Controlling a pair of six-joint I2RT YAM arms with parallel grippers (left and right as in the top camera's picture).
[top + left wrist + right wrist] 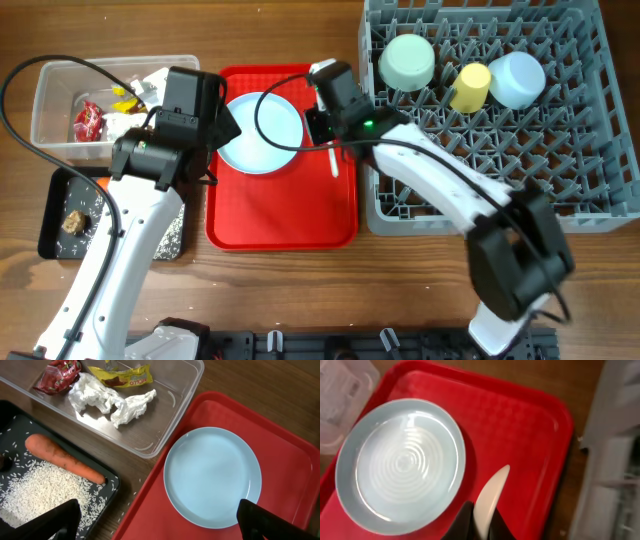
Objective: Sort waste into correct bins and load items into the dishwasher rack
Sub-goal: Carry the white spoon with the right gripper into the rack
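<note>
Above the red serving tray (520,425) my right gripper (482,520) is shut on the white spoon (490,495), just right of the light blue plate (402,462). My left gripper (162,525) hangs open over that plate's (212,475) near-left edge, holding nothing. The black tray (112,482) holds the carrot (62,457), rice (35,492) and a brown lump (73,222). Tissue (110,400) and red (60,372) and yellow (125,375) wrappers lie in the clear tub (170,420). The rack (600,150) holds the green bowl (407,62), yellow cup (470,86) and blue bowl (517,78).
The red tray (280,225) lies between the two bins on the left and the rack on the right. A few rice grains are scattered on the wooden table (132,497) between the black tray and the red tray.
</note>
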